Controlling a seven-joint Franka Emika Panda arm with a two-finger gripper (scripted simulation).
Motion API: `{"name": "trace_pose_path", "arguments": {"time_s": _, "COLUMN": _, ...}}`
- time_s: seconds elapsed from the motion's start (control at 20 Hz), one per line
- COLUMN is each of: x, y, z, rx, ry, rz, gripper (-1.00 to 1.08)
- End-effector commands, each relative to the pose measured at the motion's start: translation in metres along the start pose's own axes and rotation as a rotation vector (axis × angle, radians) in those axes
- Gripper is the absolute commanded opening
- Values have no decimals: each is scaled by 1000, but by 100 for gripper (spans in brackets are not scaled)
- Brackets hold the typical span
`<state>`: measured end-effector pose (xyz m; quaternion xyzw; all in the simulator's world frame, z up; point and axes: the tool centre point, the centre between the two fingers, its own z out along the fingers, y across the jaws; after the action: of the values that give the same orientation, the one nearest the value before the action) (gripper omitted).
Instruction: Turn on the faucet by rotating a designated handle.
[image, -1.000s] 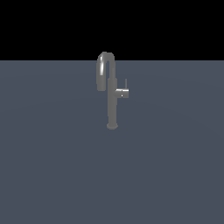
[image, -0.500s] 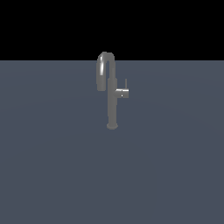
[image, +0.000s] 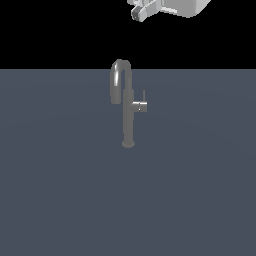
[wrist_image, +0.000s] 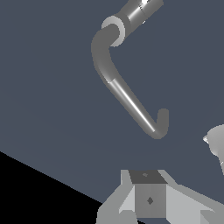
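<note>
The gripper (image: 141, 11) had newly come into the exterior view at the top, high above and a little right of the faucet (image: 128, 107), where none showed a moment earlier; whether its jaws stood open or closed could not be told. The handle (image: 139, 105) jutted from the column's right side, untouched and well below the gripper; the approach looked only just begun, the turning all still to do.

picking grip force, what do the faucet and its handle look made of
Faucet: seemingly smooth polished dark-grey metal; a bright highlight streak runs along its tube in the wrist view. Handle: the same grey metal look, with a small glint, though it is too small to judge the finish.
</note>
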<state>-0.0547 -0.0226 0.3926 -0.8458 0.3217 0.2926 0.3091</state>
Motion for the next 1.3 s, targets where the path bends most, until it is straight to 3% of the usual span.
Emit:
{"name": "trace_pose_path", "arguments": {"time_s": 0.0, "x": 18, "y": -4, "z": 0, "rx": 55, "ry": -45, "rz": 50, "gripper": -100}}
{"name": "trace_pose_path", "arguments": {"time_s": 0.95, "x": 156, "y": -10, "z": 24, "rx": 482, "ry": -393, "rz": 440, "gripper": -100}}
{"name": "trace_pose_path", "arguments": {"time_s": 1.25, "x": 188, "y": -6, "z": 39, "rx": 589, "ry": -480, "rz": 539, "gripper": -100}}
